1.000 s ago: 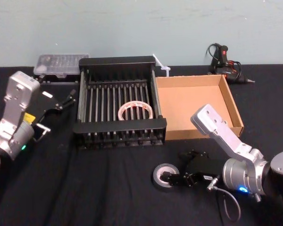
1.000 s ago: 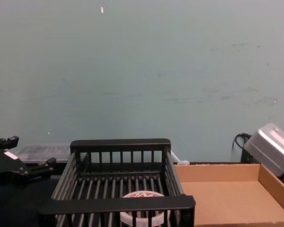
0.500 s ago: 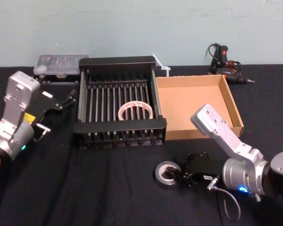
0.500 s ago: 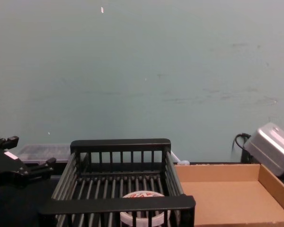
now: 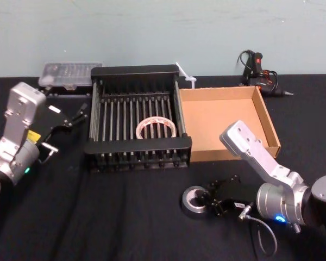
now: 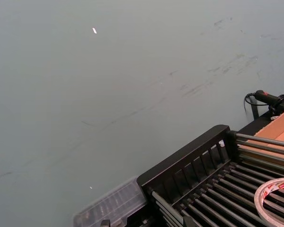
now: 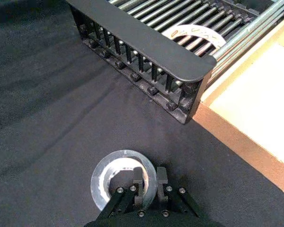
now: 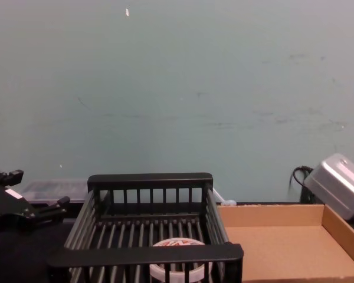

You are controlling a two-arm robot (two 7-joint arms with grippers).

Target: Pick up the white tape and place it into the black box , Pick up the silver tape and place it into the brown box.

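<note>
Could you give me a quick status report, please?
Right tool shut on silver tape. Left tool open, idle beside black box. White tape in black box. Nothing blocking brown box.

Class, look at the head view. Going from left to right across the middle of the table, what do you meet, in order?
left claw → black box → brown box
</note>
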